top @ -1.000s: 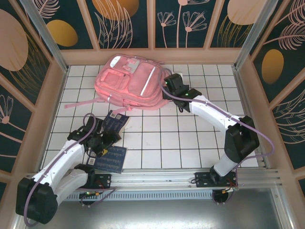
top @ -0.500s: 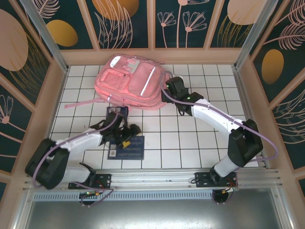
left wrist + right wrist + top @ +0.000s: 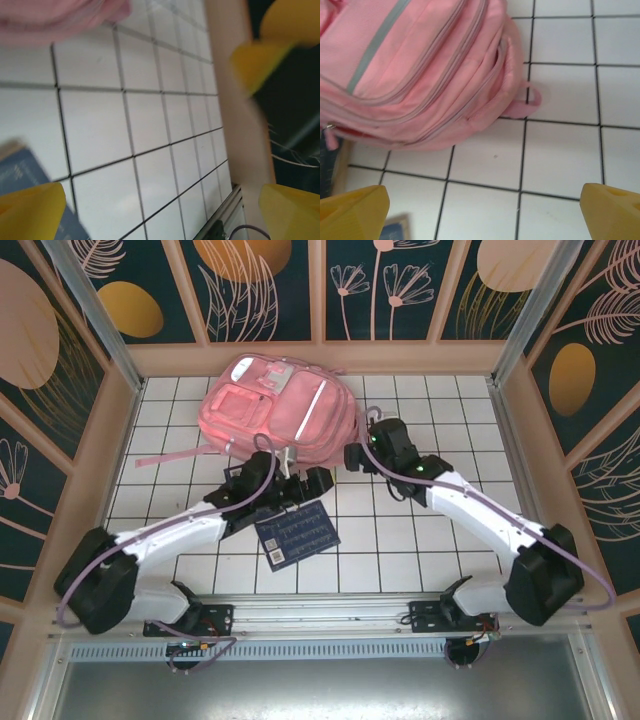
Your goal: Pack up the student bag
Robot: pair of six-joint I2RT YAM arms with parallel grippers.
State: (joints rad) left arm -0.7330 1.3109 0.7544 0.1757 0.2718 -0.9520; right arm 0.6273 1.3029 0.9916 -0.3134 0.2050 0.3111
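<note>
The student bag (image 3: 280, 415), a large pink backpack, lies flat at the back middle of the tiled table; its zipped side and small loop show in the right wrist view (image 3: 420, 75). A dark blue book (image 3: 297, 533) lies tilted on the tiles just in front of it. My left gripper (image 3: 316, 482) hovers over the book's far edge, open, with bare tiles between the fingers (image 3: 160, 215) and the book (image 3: 20, 172) beside the left fingertip. My right gripper (image 3: 357, 456) is at the bag's near right corner, open and holding nothing (image 3: 482, 215).
Wooden-framed walls (image 3: 135, 390) close in the table on three sides, and a metal rail (image 3: 330, 612) runs along the front. A pink strap (image 3: 170, 455) trails left from the bag. White tiles (image 3: 430, 540) stretch to the right.
My left arm has swung right and forward from the front left, and the blue book has travelled with it toward the bag. The right gripper is still close to the bag. Both jaws have widened.
</note>
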